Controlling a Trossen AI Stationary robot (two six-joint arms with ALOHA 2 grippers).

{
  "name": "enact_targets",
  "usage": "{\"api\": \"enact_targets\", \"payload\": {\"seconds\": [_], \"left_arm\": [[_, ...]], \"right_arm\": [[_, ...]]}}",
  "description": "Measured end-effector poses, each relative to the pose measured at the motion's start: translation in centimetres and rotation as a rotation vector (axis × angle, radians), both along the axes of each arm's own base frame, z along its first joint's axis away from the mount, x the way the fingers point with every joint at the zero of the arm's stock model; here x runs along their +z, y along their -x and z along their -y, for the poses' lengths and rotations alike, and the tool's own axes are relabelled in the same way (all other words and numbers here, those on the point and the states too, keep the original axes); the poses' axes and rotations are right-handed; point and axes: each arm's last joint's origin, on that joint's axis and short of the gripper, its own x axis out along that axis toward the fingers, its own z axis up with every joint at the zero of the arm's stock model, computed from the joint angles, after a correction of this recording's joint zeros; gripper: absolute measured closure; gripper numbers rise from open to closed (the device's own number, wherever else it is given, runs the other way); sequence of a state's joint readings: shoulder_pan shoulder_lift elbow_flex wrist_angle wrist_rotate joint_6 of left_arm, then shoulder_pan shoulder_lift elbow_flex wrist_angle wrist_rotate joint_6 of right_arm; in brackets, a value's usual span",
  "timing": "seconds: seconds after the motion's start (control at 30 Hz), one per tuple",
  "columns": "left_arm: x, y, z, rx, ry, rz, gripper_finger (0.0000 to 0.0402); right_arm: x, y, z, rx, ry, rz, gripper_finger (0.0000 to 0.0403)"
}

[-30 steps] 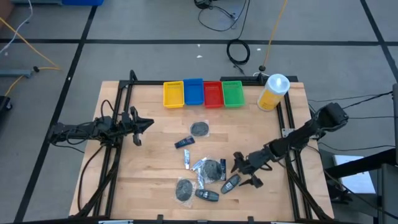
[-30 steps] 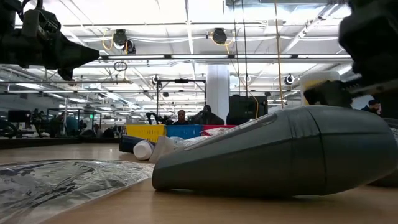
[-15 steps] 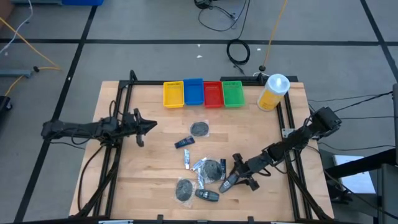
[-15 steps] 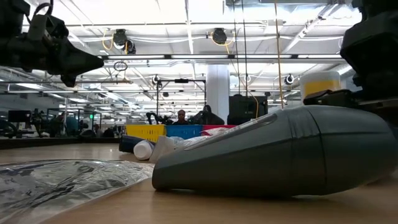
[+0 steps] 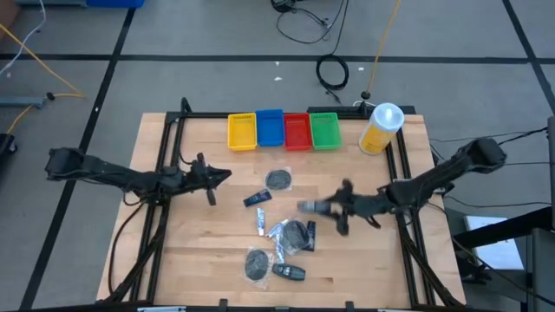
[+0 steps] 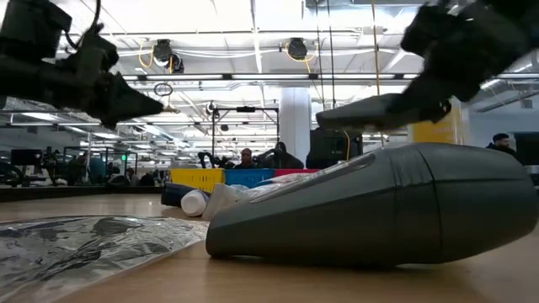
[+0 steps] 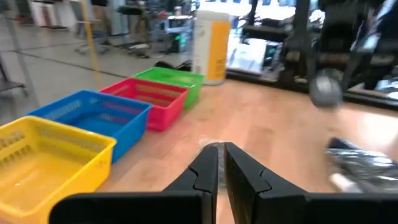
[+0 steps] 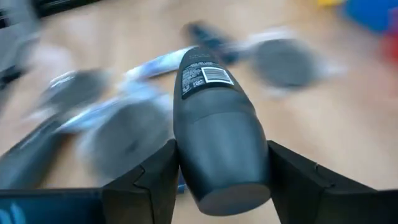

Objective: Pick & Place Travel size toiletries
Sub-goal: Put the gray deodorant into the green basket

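My right gripper [image 5: 329,207] hovers right of the table's middle, shut on a dark oblong bottle [image 5: 310,206]. The other toiletries lie on the wood. A grey disc [image 5: 277,179] and a dark tube [image 5: 254,199] are farther back. Silvery packets [image 5: 286,234], a second disc [image 5: 257,263] and a dark bottle [image 5: 290,271] are nearer. That bottle fills the low view [image 6: 379,202]. My left gripper [image 5: 223,177] hangs shut over bare wood left of the pile, its fingers [image 7: 221,163] nearly together. My right gripper pinches the dark bottle between its two fingers [image 8: 149,180], one on each side of its wide rounded end [image 8: 214,168]. The fingers come level from the table's right and lie along the bottle. Its labelled end [image 8: 202,74] points away, and the bottle [image 6: 375,111] is lifted clear, roughly level.
Four small trays stand in a row at the far edge: yellow [image 5: 242,131], blue [image 5: 270,128], red [image 5: 297,131], green [image 5: 324,130]. A big yellow white-capped bottle [image 5: 380,128] stands at the far right corner. Black frame rails [image 5: 165,217] run along both sides.
My right gripper came down around the dark bottle near the table's near right, took hold of it, then lifted it and carried it toward the far edge and the middle. The bottle is now clear of the table. My left gripper has moved toward the table's right, toward the pile.
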State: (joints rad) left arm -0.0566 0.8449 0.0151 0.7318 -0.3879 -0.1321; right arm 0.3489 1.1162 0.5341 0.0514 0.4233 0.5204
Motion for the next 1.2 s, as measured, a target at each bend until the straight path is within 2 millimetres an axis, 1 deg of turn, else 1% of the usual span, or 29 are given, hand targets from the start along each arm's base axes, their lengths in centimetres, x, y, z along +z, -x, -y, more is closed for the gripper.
{"api": "enact_targets", "payload": {"seconds": [0.1,0.17,0.27,0.4,0.5,0.6,0.7,0.8,0.9,1.0,1.2], "left_arm": [[-0.6,-0.7,-0.1,0.053,-0.011,-0.004,0.0376],[-0.9,-1.2,-0.1,0.077,-0.012,0.002,0.0376],[-1.1,-2.1,-0.2,0.09,-0.004,0.025,0.0376],[-1.6,-4.0,-0.3,0.107,0.001,-0.017,0.0376],[-1.7,-5.9,-0.4,0.117,-0.007,-0.039,0.0376],[-2.0,-7.7,-0.4,0.117,-0.021,-0.064,0.0376],[-2.2,-9.0,-0.3,0.114,-0.036,-0.086,0.0376],[-2.7,-9.7,-0.2,0.112,-0.04,-0.119,0.0376],[-3.0,-9.9,-0.2,0.111,-0.04,-0.131,0.0376],[-3.0,-9.9,-0.2,0.109,-0.035,-0.133,0.0376],[-3.0,-9.9,0.3,0.092,-0.024,-0.13,0.0376]], "right_arm": [[2.6,-0.6,2.4,-0.245,0.016,-0.035,0.021],[3.9,-0.9,4.3,-0.384,0.037,-0.079,0.021],[4.9,-1.6,7.7,-0.561,0.049,-0.159,0.021],[5.1,-2.6,12.2,-0.721,0.047,-0.212,0.021],[4.7,-3.3,15.4,-0.771,-0.008,-0.258,0.021],[3.9,-4.1,18.0,-0.808,-0.058,-0.309,0.021],[3.0,-4.8,20.1,-0.84,-0.097,-0.35,0.021],[2.2,-5.6,21.9,-0.875,-0.112,-0.396,0.021],[1.7,-6.4,23.4,-0.884,-0.144,-0.415,0.0205],[0.9,-7.0,24.4,-0.89,-0.168,-0.432,0.0202],[-1.1,-7.4,25.4,-0.901,-0.235,-0.473,0.0201]]}}
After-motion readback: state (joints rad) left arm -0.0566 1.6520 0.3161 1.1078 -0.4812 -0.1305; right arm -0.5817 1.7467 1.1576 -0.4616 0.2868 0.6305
